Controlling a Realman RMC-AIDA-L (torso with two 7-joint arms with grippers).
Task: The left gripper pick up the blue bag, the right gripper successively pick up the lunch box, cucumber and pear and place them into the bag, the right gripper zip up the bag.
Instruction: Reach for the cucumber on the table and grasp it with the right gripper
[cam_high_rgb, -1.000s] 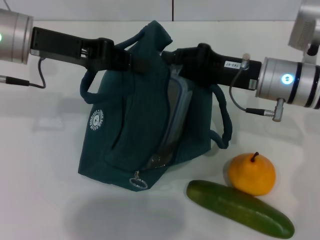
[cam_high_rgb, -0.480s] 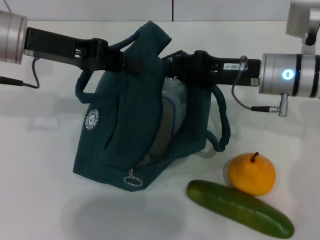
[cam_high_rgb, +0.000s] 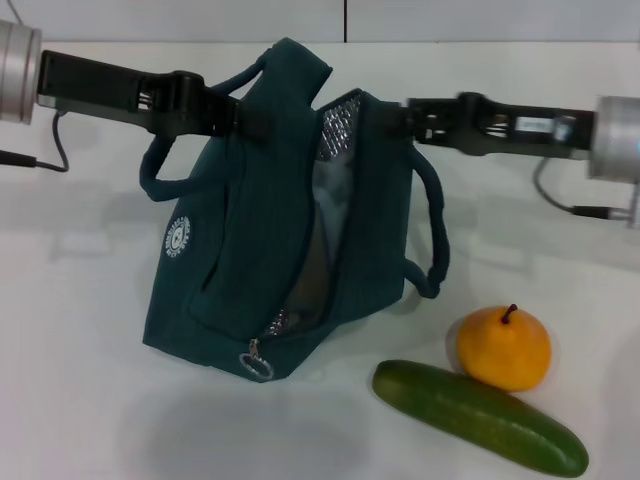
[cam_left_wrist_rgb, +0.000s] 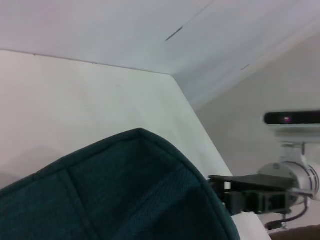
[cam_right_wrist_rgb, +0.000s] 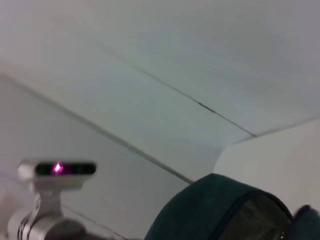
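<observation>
With the left gripper (cam_high_rgb: 232, 112) clenched on the blue bag (cam_high_rgb: 275, 240) and the right gripper's (cam_high_rgb: 398, 122) jaws hidden at its rim, the cucumber (cam_high_rgb: 480, 417) lay lengthwise on the bench (cam_high_rgb: 90, 400), nearer the right arm, touching the pear (cam_high_rgb: 503, 347).

One bag (cam_high_rgb: 250, 250), one pear (cam_high_rgb: 503, 348), one cucumber (cam_high_rgb: 478, 416)
</observation>
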